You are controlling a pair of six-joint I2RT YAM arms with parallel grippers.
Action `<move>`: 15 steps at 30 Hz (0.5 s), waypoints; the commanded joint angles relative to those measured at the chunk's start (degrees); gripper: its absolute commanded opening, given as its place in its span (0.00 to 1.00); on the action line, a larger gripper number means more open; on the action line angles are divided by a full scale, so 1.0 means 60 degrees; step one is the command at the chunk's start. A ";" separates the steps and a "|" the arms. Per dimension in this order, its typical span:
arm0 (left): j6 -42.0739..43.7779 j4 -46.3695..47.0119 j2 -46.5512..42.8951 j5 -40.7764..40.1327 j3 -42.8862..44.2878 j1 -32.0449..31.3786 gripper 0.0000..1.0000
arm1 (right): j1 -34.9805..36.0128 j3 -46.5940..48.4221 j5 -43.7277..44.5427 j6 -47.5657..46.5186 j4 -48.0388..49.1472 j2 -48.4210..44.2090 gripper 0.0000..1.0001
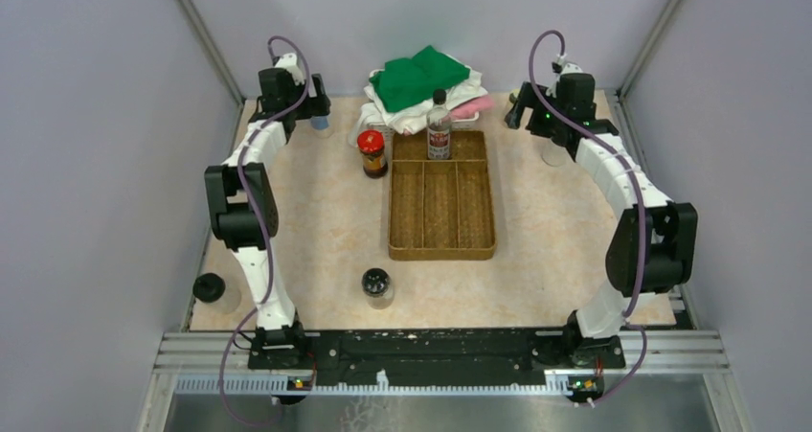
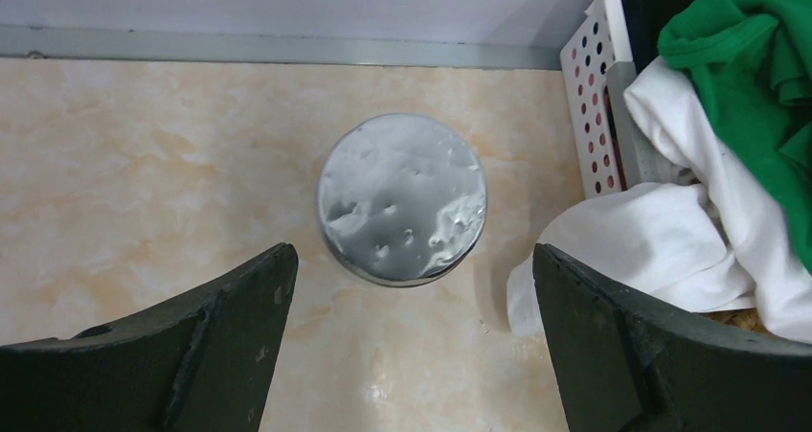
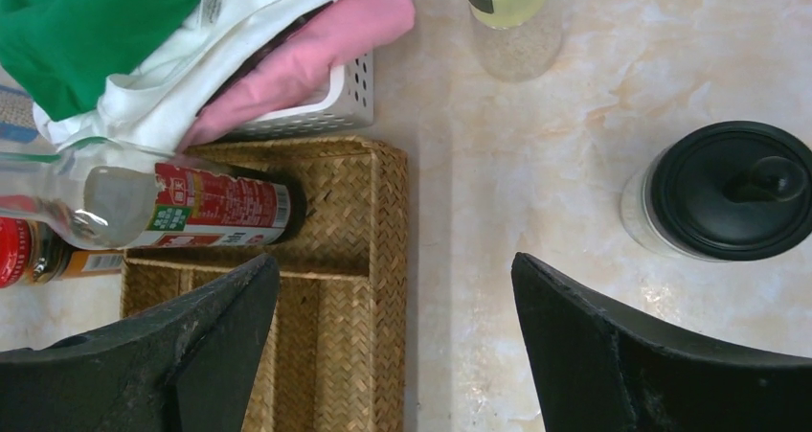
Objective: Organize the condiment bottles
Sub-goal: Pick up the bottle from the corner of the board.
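Nearest the arm bases, a black-lidded jar (image 1: 209,288) stands at the table's (image 1: 536,260) left edge and a dark-topped jar (image 1: 377,284) nearer the middle. Beyond lies the woven tray (image 1: 441,223), with the tall red-labelled bottle (image 1: 439,125) upright in its far compartment and a red-lidded jar (image 1: 372,152) just left of it. Far left, the left gripper (image 2: 412,255) hovers over a grey-lidded jar (image 2: 402,197), jaws spread, not touching it. Far right, the right gripper (image 3: 393,260) has its jaws spread too, with a black-knobbed jar (image 3: 733,191) beside it and a yellowish-capped bottle (image 3: 507,1) beyond.
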 commanded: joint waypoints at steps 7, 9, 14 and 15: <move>-0.0200 0.1576 0.0718 0.0377 0.0328 -0.0127 0.99 | 0.0162 0.0105 -0.0282 -0.0023 0.0546 0.0595 0.90; -0.0209 0.1603 0.0825 0.0173 0.0355 -0.0148 0.99 | 0.0169 0.0081 -0.0298 -0.0026 0.0582 0.0669 0.90; -0.0141 0.1587 0.0922 -0.0149 0.0354 -0.0150 0.85 | 0.0180 -0.0150 -0.0456 0.0003 0.0786 0.0726 0.90; -0.0124 0.1562 0.0938 -0.0147 0.0357 -0.0149 0.77 | 0.0177 -0.0222 -0.0485 0.0024 0.0850 0.0726 0.90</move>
